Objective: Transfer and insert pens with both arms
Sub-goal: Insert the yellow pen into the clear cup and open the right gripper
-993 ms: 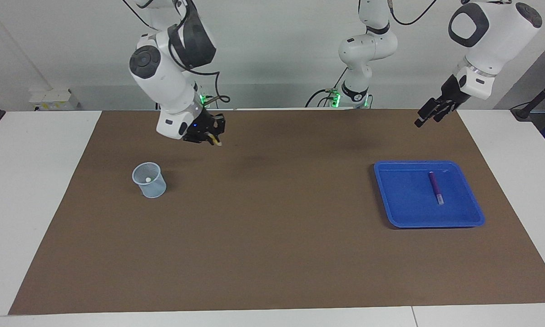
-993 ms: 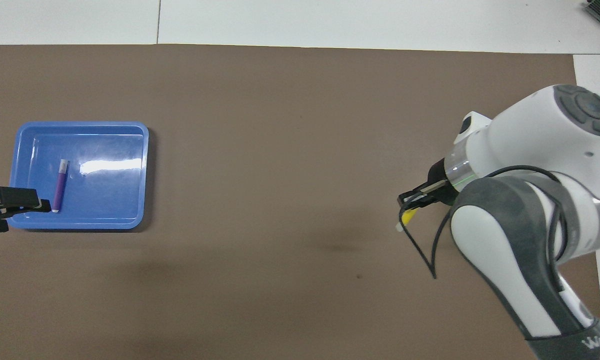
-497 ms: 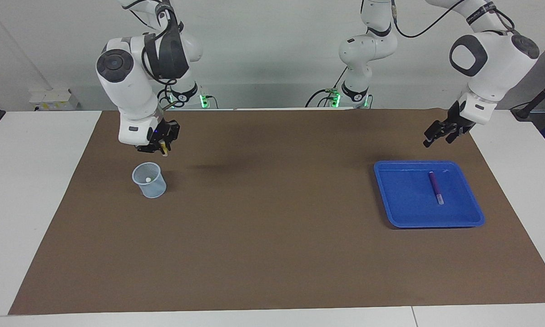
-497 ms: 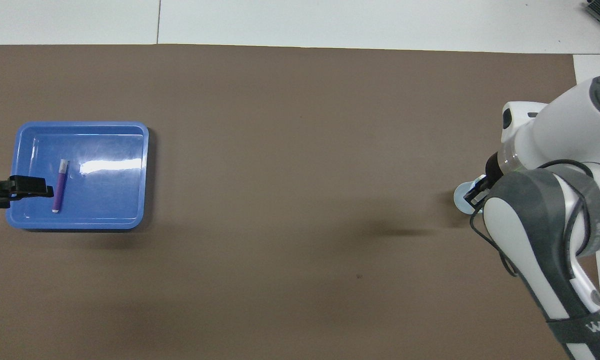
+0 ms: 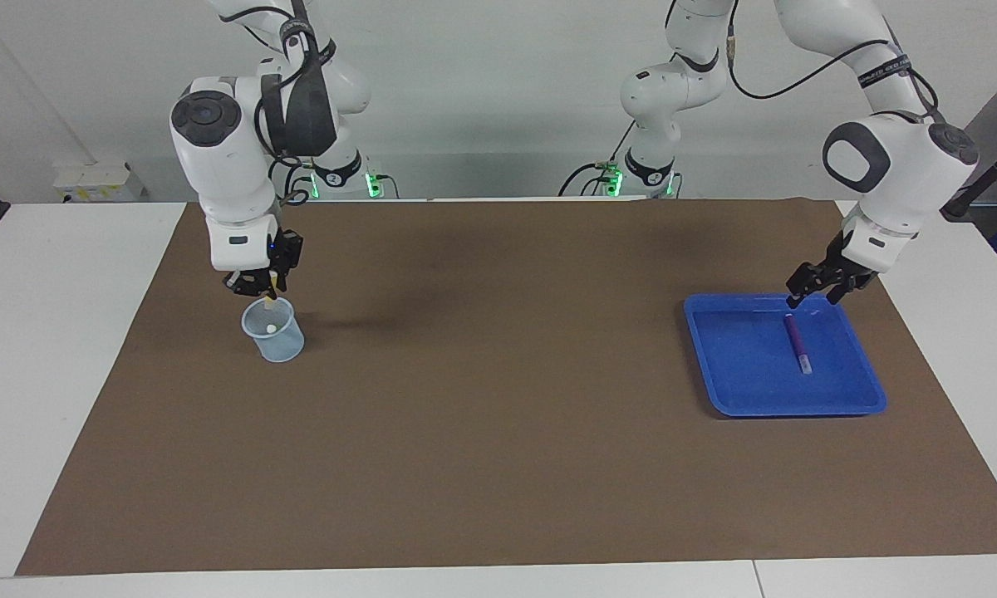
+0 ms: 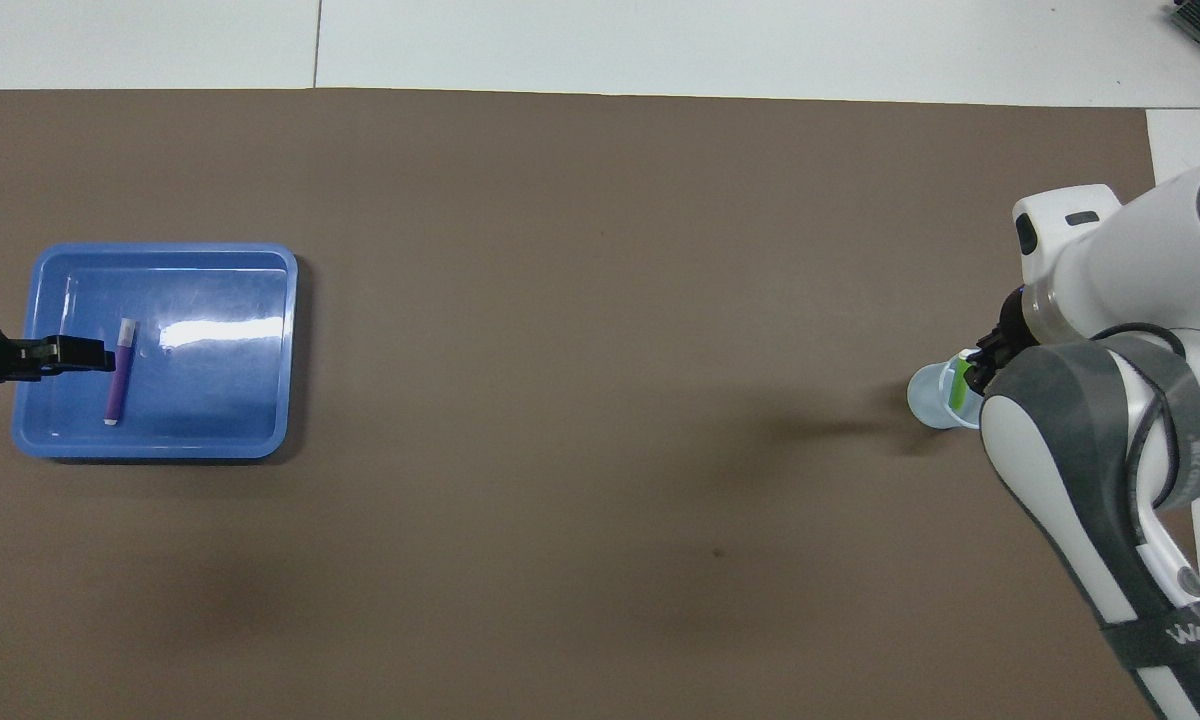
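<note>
My right gripper [image 5: 259, 288] is shut on the yellow pen [image 5: 272, 290]. It holds the pen upright, the lower end at the mouth of a pale translucent cup [image 5: 278, 340] near the right arm's end of the mat. A green pen [image 6: 958, 390] stands inside the cup [image 6: 924, 396]; the right arm covers the yellow pen in the overhead view. The purple pen [image 5: 796, 340] lies flat in a blue tray [image 5: 798, 409] toward the left arm's end. My left gripper [image 5: 814, 296] hangs open well above the tray's robot-side rim.
A brown mat [image 5: 498, 432] covers most of the white table. A smaller white arm [image 5: 669, 91] with green lights stands at the robots' edge, with a second one [image 5: 341, 170] partly hidden by my right arm. The tray [image 6: 160, 450] holds only the purple pen.
My right gripper carried the yellow pen toward the right arm's end and lowered it over the cup. My left gripper came down from above the mat toward the tray, still well above it.
</note>
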You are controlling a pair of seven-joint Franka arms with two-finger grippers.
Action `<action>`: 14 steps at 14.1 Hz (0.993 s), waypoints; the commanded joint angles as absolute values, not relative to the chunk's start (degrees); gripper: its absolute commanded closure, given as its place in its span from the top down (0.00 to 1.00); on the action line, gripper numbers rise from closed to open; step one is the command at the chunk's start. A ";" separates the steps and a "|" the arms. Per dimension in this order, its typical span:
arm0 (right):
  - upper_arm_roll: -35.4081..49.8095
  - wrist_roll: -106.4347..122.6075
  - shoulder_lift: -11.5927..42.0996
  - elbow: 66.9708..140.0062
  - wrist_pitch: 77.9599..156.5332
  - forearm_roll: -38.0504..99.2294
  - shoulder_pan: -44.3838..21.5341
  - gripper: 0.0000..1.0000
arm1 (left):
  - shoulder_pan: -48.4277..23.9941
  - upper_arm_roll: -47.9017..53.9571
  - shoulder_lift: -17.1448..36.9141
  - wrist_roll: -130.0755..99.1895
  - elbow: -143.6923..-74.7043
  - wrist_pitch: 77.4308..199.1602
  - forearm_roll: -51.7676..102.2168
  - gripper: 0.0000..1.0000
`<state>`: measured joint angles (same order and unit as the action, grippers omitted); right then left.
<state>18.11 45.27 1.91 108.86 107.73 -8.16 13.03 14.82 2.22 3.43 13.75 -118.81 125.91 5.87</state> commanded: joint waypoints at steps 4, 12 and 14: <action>18.72 46.76 0.70 113.99 112.24 -8.17 14.68 0.00 | 16.43 2.55 12.47 20.65 -114.44 132.79 1.33 0.92; 18.72 46.06 0.26 117.25 112.59 -2.99 17.58 0.31 | 16.35 2.72 17.66 20.65 -114.43 138.33 0.88 0.88; 18.72 45.88 0.26 117.25 112.59 -2.99 17.58 0.85 | 16.35 2.72 18.46 20.74 -115.22 140.44 0.88 0.87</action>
<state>18.16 45.29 1.89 115.55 111.46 -4.37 16.70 15.97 2.44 17.28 20.36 -115.02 137.95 2.12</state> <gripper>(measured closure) 0.727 0.097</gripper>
